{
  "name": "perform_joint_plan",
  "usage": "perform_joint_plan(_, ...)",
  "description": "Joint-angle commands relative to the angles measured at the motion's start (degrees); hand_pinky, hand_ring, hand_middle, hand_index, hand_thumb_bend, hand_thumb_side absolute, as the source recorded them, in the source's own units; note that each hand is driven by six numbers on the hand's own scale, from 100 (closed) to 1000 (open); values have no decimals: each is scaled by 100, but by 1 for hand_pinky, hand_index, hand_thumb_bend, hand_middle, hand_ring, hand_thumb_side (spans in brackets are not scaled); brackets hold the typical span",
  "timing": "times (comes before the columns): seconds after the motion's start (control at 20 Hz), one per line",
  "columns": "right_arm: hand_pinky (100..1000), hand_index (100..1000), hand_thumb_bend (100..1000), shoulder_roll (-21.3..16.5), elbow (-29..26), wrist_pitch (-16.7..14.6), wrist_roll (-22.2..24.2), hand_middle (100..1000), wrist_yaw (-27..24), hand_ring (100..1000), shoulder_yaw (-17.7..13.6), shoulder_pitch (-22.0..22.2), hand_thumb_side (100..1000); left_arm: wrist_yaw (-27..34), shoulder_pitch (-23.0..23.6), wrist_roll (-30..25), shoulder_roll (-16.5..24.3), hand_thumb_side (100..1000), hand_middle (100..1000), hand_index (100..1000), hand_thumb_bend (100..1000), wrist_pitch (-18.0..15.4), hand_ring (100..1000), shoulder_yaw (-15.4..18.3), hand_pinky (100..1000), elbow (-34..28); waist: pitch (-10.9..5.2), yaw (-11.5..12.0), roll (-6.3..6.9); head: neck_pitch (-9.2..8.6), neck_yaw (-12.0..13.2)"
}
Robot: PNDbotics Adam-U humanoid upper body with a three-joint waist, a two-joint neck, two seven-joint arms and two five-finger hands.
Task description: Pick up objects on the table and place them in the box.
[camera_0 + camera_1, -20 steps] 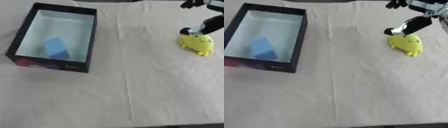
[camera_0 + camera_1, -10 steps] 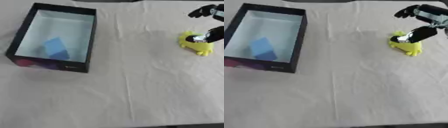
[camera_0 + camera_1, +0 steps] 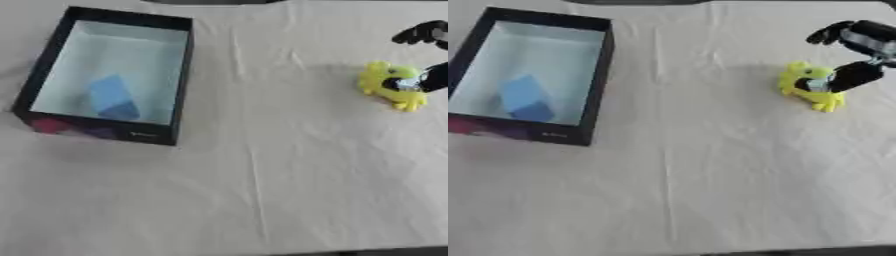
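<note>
Box, upper left, already holds a blue block. Yellow toy, upper right, remains on the table, the right hand pinching it.

Right hand cut off at the right edge, partly covering blurred yellow toy

Bright even light, soft blur throughout, faint shadows, no glare

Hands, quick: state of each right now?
Left hand: not in view.
Right hand: on the yellow toy on the table; whether its fingers have closed round it cannot be told.
</note>
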Motion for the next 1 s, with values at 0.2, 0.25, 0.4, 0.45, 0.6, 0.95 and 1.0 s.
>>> perform_joint_plan(0.2,920,899,489,-101,424,-35,41,851,280,899,-46,-169,439,-28,-29,14,137,687,801,828,414,-7,648,61,805,-56,-41,17,24,-6,-25)
perform_joint_plan(0.25,920,898,486,-90,489,-47,54,852,319,900,-43,-183,433,-27,-31,13,134,686,801,828,414,-8,648,61,805,-55,-33,21,26,-6,-28)
perform_joint_plan(0.4,919,897,482,-67,651,-88,93,855,419,902,-30,-227,428,-25,-36,9,125,685,802,827,414,-8,648,59,805,-56,-14,30,32,-6,-28)
perform_joint_plan(0.45,919,898,479,-64,701,-107,116,857,459,903,-23,-243,421,-25,-38,9,123,685,802,827,413,-9,648,60,805,-55,-6,34,36,-6,-28)
perform_joint_plan(0.6,920,900,480,-53,816,-205,238,861,544,905,-2,-284,423,-24,-36,11,117,685,802,827,413,-10,647,64,805,-52,11,43,43,-6,-32)
perform_joint_plan(0.95,911,895,465,-2,1043,-253,313,856,893,902,30,-400,391,-18,-52,-4,95,685,801,825,414,-9,646,48,806,-51,50,64,48,-6,-39)
perform_joint_plan(1.0,910,894,463,14,1088,-247,305,855,968,902,45,-426,387,-17,-54,-5,94,685,801,825,414,-9,646,47,806,-51,54,71,49,-6,-40)
